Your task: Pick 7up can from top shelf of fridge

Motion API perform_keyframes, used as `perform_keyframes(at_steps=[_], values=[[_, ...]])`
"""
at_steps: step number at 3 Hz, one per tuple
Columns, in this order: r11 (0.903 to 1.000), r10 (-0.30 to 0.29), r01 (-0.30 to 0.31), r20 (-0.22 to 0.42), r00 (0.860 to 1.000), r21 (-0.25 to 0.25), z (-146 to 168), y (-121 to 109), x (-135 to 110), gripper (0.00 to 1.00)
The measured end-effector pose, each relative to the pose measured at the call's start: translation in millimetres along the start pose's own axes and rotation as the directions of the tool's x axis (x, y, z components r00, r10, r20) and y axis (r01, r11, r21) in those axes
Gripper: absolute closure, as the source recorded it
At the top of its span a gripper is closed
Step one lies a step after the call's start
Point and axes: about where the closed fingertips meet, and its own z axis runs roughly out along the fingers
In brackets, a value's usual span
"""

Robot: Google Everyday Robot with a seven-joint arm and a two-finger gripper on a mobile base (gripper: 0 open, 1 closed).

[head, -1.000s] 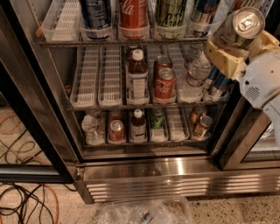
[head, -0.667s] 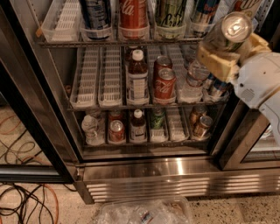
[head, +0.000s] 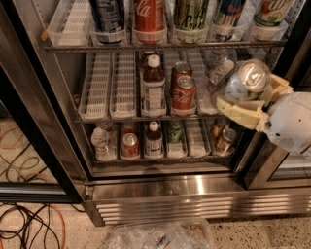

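Observation:
My gripper (head: 243, 92) is at the right, in front of the fridge (head: 170, 189), level with the middle rack. Its cream fingers (head: 240, 115) are shut on the 7up can (head: 250, 78), a pale silver can with its shiny pull-tab lid turned towards the camera. The can hangs in the air, clear of the racks. The top shelf (head: 160, 46) runs across the top of the view with plastic lane trays. It holds a dark blue can (head: 109, 14), a red Coca-Cola can (head: 148, 14) and a green-and-yellow can (head: 191, 13).
A pale can with green lettering (head: 271, 12) stands at the top shelf's right end. The middle rack holds a bottle (head: 154, 87) and two Coke cans (head: 183, 92). The dark door frame (head: 39, 121) stands left. Cables (head: 29, 223) and a plastic bag (head: 160, 236) lie on the floor.
My gripper has moved down and a little left with the can in it, from the top shelf's height to the middle rack's height.

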Motion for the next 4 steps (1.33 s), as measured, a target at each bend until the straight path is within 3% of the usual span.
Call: perform_keyframes(at_steps=[1, 2, 3, 4], values=[[0.9925, 0.022, -0.022, -0.004, 1.0, -0.12, -22.3, 21.3, -1.0, 1.0], [0.9575, 0.075, -0.064, 0.027, 0.997, -0.281, -26.4, 57.5, -12.9, 1.0], [0.9446, 0.076, -0.062, 0.031, 0.997, -0.322, -28.7, 68.6, -15.4, 1.0], [0.9446, 0.076, -0.062, 0.031, 0.997, -0.322, -28.7, 68.6, -15.4, 1.0]])
